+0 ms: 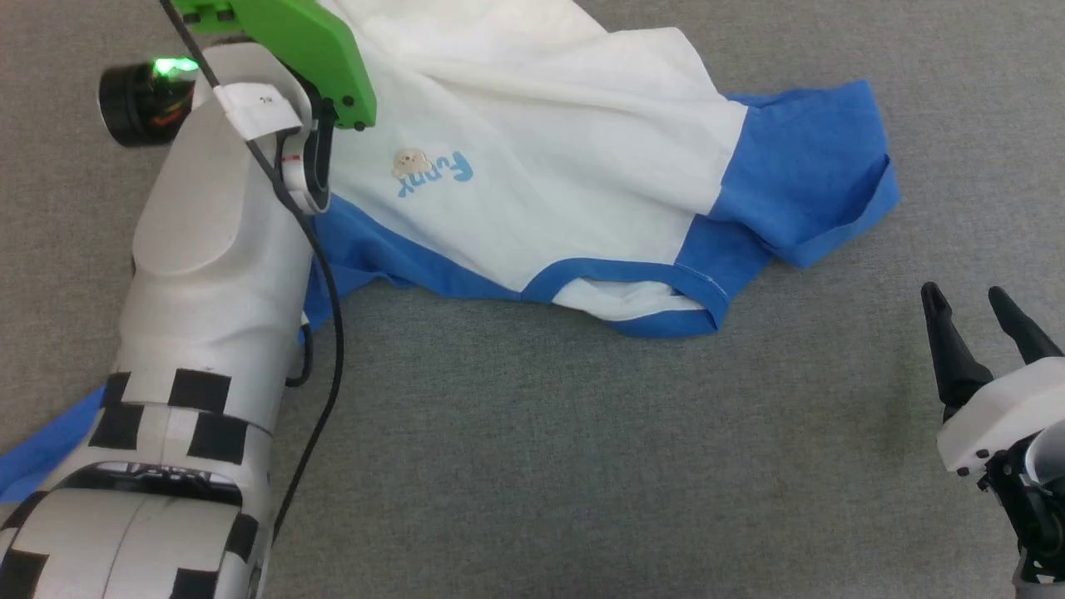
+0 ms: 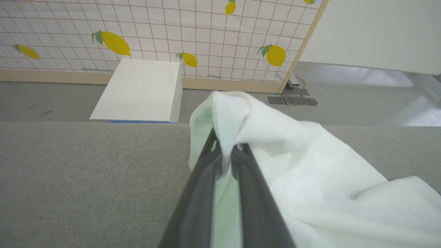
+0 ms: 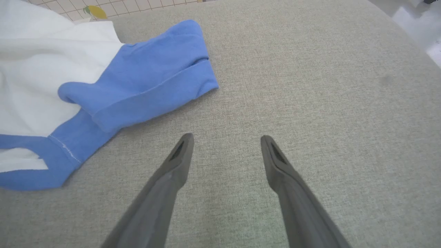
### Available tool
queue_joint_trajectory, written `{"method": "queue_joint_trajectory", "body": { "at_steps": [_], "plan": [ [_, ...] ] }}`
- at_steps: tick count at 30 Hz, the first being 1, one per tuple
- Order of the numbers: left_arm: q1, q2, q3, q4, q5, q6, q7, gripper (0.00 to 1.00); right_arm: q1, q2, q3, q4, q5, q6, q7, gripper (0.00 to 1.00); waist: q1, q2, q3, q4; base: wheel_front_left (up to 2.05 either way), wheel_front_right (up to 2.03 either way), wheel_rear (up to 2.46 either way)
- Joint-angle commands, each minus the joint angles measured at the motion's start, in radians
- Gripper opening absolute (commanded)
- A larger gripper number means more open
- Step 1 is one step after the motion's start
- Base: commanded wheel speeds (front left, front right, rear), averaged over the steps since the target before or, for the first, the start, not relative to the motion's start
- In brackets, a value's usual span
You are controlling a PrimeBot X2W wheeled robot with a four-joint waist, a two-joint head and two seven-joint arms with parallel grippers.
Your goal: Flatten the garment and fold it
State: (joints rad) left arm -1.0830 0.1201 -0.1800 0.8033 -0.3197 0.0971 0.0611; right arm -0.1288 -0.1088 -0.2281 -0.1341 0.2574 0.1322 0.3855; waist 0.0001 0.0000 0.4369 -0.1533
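The garment (image 1: 541, 158) lies rumpled on the grey table, white in the body with blue sleeves, blue collar and pale "Funny" lettering. One blue sleeve (image 3: 148, 79) points to the right. In the left wrist view my left gripper (image 2: 225, 151) is shut on a raised fold of the garment's white cloth (image 2: 310, 165), near the table's far edge. My right gripper (image 1: 969, 312) hovers open at the lower right, apart from the garment; in its own wrist view the right gripper (image 3: 226, 139) has only bare table between its fingers.
My left forearm (image 1: 208, 274) crosses the garment's left side and hides its other sleeve's top. Grey table surface (image 1: 582, 457) spreads in front of the collar. Past the far edge a white box (image 2: 141, 89) stands on the floor before a lemon-patterned wall (image 2: 206, 34).
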Motion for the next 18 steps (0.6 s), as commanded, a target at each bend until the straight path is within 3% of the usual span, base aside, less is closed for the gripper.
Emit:
{"method": "queue_joint_trajectory", "body": {
  "at_steps": [1,6,11,18],
  "plan": [
    [-0.011,-0.006,0.001,0.012,-0.016,-0.009,-0.007,1.00,-0.017,-0.003,0.001,0.003,0.009,-0.002,-0.009,1.00,-0.0001,0.0000,-0.006,0.011,0.00,0.00,0.00],
    [-0.002,-0.015,0.005,0.012,-0.046,-0.071,-0.110,1.00,-0.008,-0.013,0.004,0.005,0.004,-0.002,-0.007,1.00,-0.0001,0.0000,-0.050,0.052,0.00,0.00,0.00],
    [0.086,-0.005,0.028,-0.081,-0.080,-0.138,-0.270,1.00,0.011,-0.016,0.022,0.005,-0.003,-0.002,0.000,1.00,-0.0001,0.0000,-0.118,0.094,0.00,0.00,0.00],
    [0.416,0.021,0.059,-0.337,-0.063,-0.119,-0.320,1.00,0.048,-0.021,0.070,-0.009,-0.015,-0.002,0.023,1.00,-0.0001,0.0000,-0.190,0.153,0.00,0.00,0.00]
  ]
}}
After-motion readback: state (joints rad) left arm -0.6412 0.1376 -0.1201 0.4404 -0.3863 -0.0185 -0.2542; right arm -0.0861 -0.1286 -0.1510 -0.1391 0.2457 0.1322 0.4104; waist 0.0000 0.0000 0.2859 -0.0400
